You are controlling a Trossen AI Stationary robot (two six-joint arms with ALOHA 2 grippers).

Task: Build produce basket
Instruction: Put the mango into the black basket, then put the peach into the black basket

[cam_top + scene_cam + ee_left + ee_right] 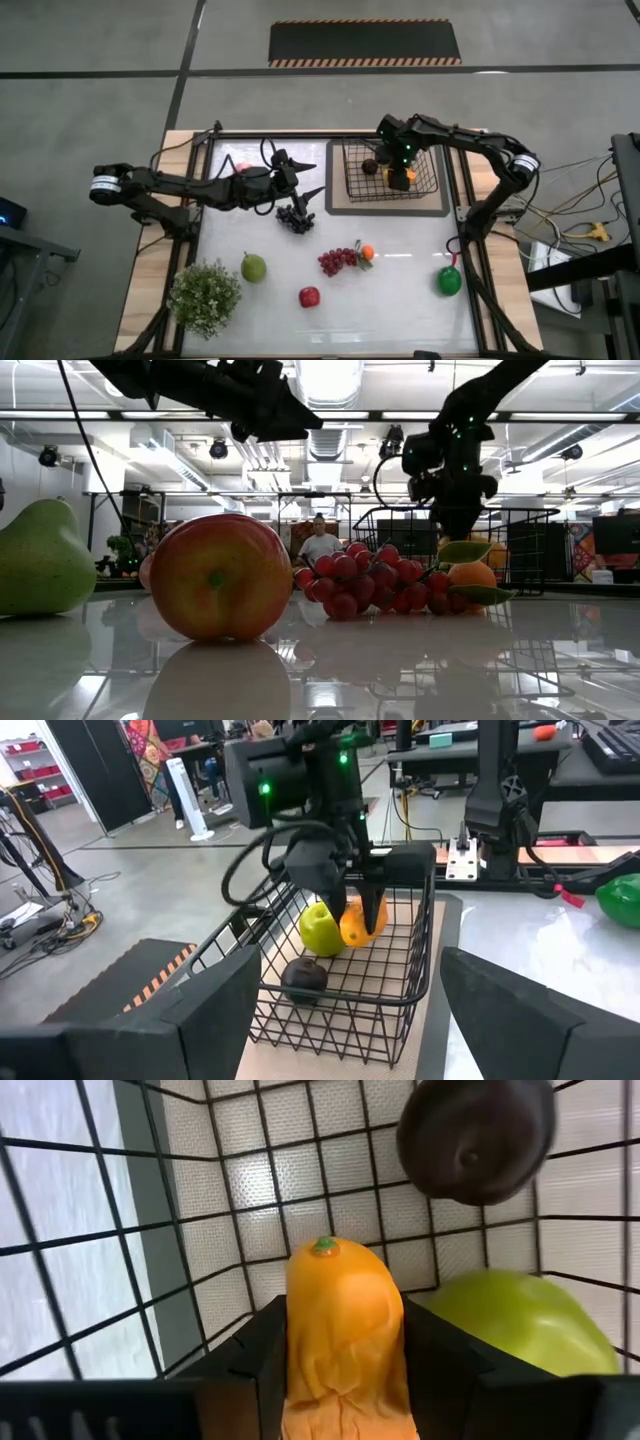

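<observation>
The black wire basket (pixel 432 190) stands at the table's far right on a tan board. My right gripper (pixel 400 172) reaches down into it, shut on the orange mango (pixel 360 920). A green apple (pixel 319 930) and a dark round fruit (pixel 303 977) lie on the basket floor beside it. My left gripper (pixel 310 180) hovers open left of the basket, above the dark grapes (pixel 295 218). On the table rest the green pear (pixel 254 267), red apple (pixel 309 297), red grapes (pixel 335 261), tangerine (pixel 367 253) and green pepper (pixel 449 281). A pink peach (pixel 243 167) peeks from behind the left arm. My right gripper pinches the mango's two sides (pixel 345 1340) between its fingers (pixel 250 1355), coming from above and pointing down. The mango stands upright along the fingers, with its green stem tip (pixel 322 1245) pointing down, low in the basket next to the green apple (pixel 530 1330). Whether it touches the floor I cannot tell.
A bushy potted plant (pixel 205 297) stands at the near left corner. Cables run along the table's right side (pixel 580 230). Open white tabletop lies between the fruits at the middle and near edge. A person (pixel 320 545) sits in the room behind.
</observation>
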